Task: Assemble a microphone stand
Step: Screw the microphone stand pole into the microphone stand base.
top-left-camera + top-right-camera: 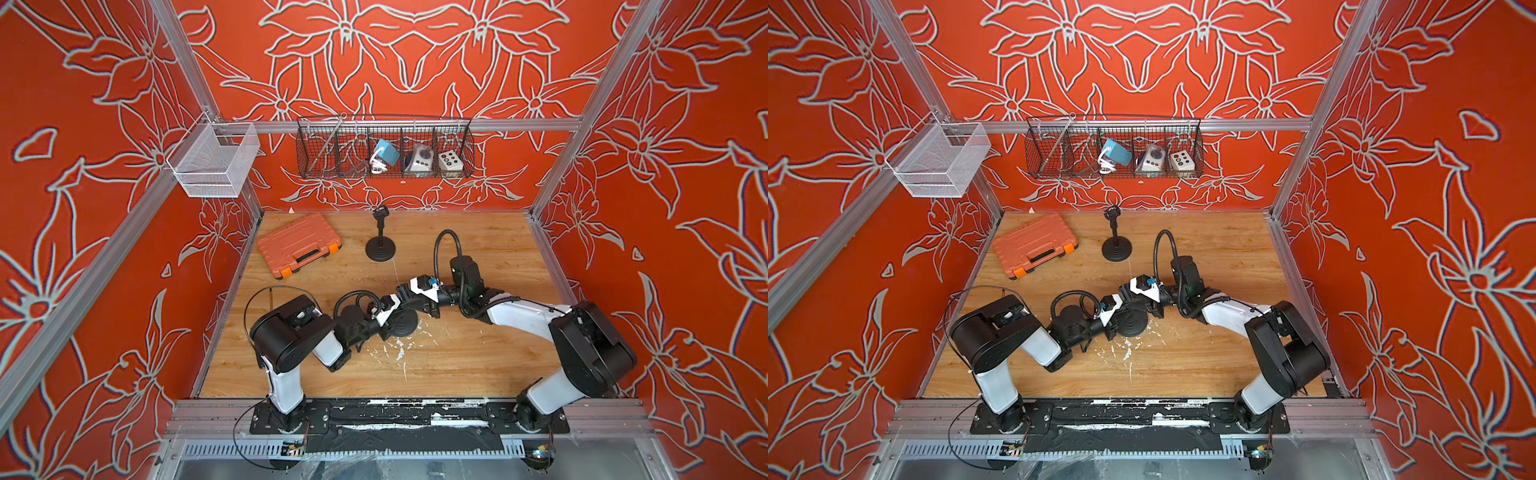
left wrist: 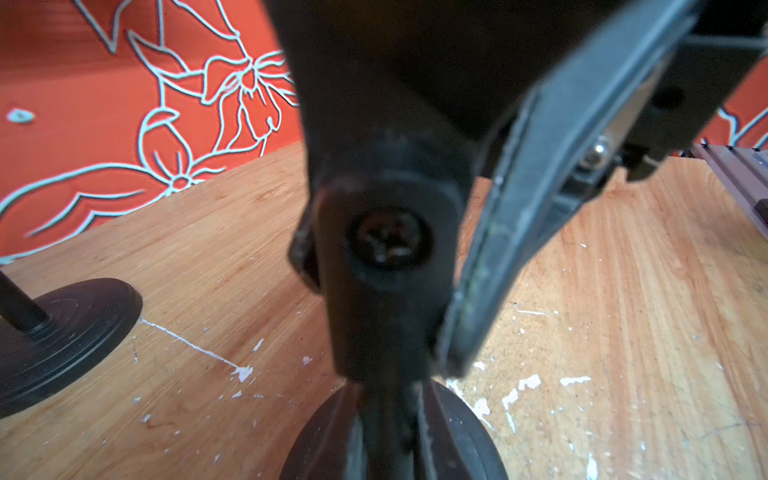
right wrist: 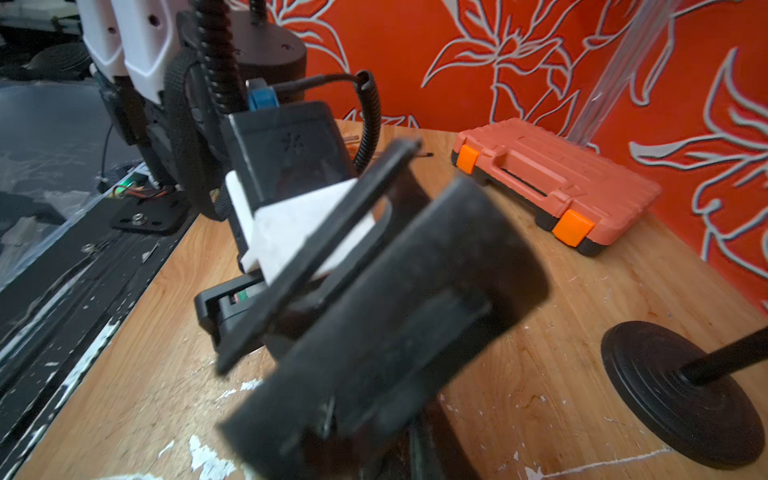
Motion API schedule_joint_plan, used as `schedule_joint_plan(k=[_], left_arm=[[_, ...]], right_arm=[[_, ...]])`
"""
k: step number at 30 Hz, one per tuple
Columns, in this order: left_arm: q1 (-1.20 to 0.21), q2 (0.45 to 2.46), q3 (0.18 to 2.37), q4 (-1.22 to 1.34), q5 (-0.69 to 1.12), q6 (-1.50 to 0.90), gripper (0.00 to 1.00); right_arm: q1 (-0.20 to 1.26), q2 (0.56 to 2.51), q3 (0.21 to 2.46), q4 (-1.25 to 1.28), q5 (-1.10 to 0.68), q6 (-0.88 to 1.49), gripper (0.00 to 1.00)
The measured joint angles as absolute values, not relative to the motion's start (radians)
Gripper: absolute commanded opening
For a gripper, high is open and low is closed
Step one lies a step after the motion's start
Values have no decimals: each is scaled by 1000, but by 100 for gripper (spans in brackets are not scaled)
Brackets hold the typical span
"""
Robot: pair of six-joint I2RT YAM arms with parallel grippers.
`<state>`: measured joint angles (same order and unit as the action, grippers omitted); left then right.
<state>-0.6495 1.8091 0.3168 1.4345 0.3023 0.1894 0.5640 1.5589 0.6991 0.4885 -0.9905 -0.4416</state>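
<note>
Black on black at the middle of the wood counter (image 1: 478, 365): pinches the pole tight just below the clip joint (image 2: 386, 245) in the left gripper (image 1: 400, 302), straight above the round base (image 1: 405, 328). Meets the right gripper (image 1: 411, 295) at the clip just above from the opposite side; cannot tell whether clamped or loose. Farther back shows a second stand (image 1: 380, 245) upright, with an orange tool case (image 1: 299, 243) near it, not touching.

You see an orange ribbed plastic case (image 1: 298, 244), a black round-footed microphone stand (image 1: 380, 248), a white-flecked wood-grain bench (image 1: 478, 361), and red walls (image 1: 415, 62) with pale flower outlines.
</note>
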Motion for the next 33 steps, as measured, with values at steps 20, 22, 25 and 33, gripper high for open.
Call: schedule_joint_plan(k=[20,22,25,33], left_arm=[[-653,1657,339,1142,292,144,26],[-653,1657,345,1132,286,140,25],[-652,1657,360,1113,281,133,22],[-652,1672,374,1113,273,129,5]], right_arm=[[834,1435,458,850,-203,9,0],[862,1435,456,855,-126,31,0],[891,1435,457,853,-37,52,0],[903,1425,454,846,14,58,1]])
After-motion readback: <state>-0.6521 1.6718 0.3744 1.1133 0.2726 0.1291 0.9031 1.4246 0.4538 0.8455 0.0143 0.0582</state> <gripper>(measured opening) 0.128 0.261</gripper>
